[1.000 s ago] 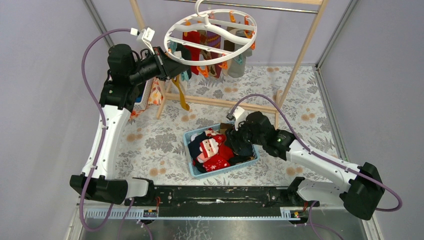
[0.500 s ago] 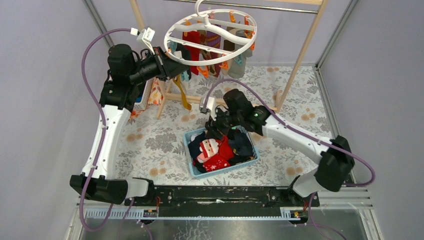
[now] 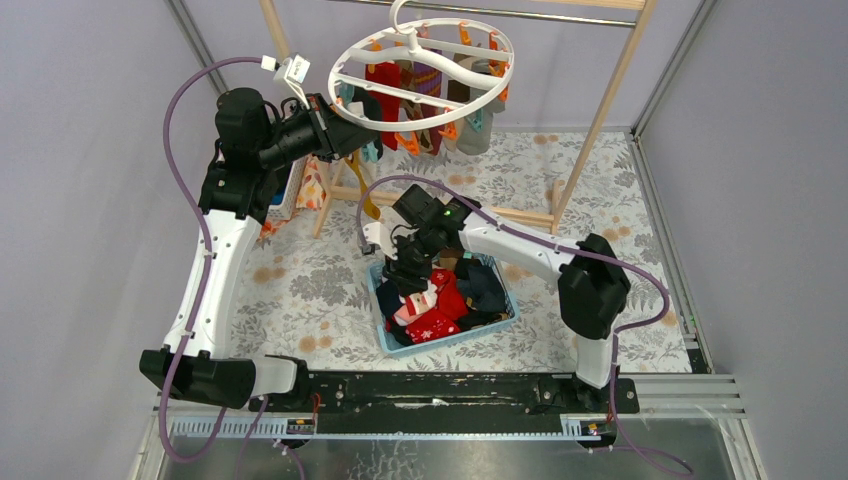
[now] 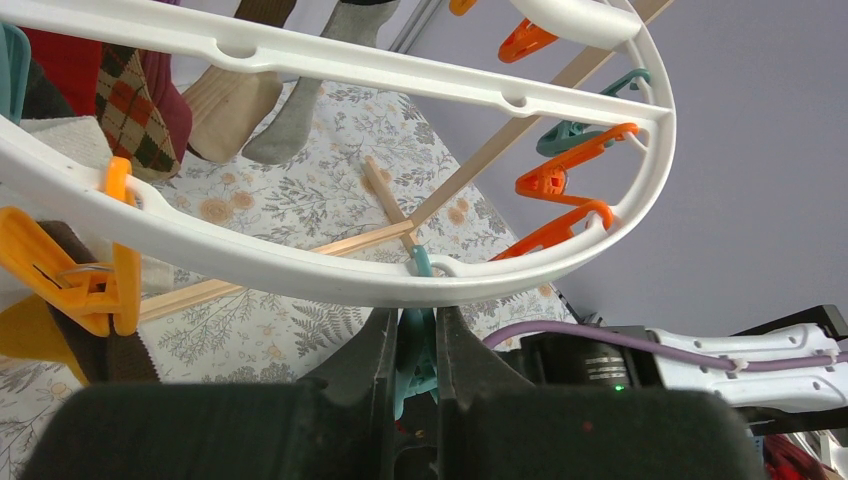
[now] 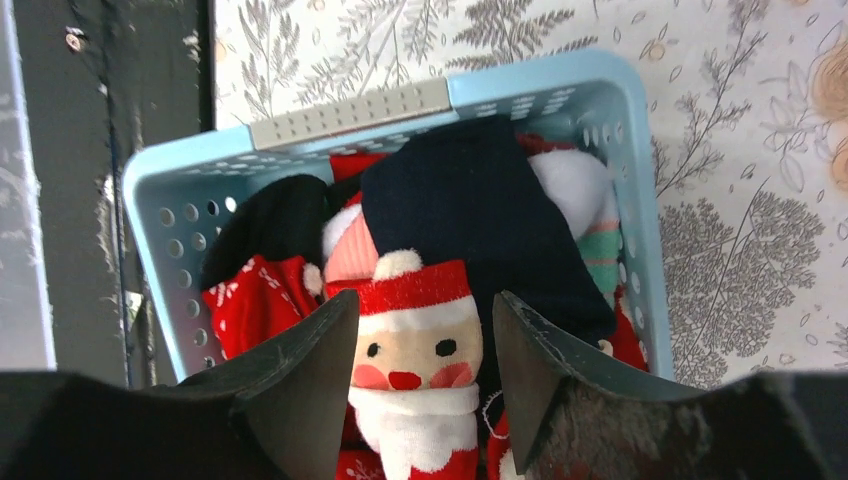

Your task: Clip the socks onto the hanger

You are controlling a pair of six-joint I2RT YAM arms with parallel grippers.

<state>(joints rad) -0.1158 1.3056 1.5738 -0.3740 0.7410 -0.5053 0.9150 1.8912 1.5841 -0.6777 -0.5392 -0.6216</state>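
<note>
Left fingers (image 4: 368, 362) pinch a teal clip (image 4: 415, 352); right fingers (image 5: 310, 375) spread above the socks (image 5: 415, 345).

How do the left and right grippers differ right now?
The left gripper is shut on a teal clip at the hanger rim; the right gripper is open, holding nothing. The left sits high; the right hangs over the basket, above the Santa sock. Both are black.

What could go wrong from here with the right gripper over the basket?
The open right gripper straddles the red-and-white Santa-face sock, packed against a navy fabric sock in the crowded light blue plastic basket; closing may snag both.
The left gripper pinches a teal plastic clip under the round white plastic hanger; that hanging ring might swing and pull the clip free.
</note>
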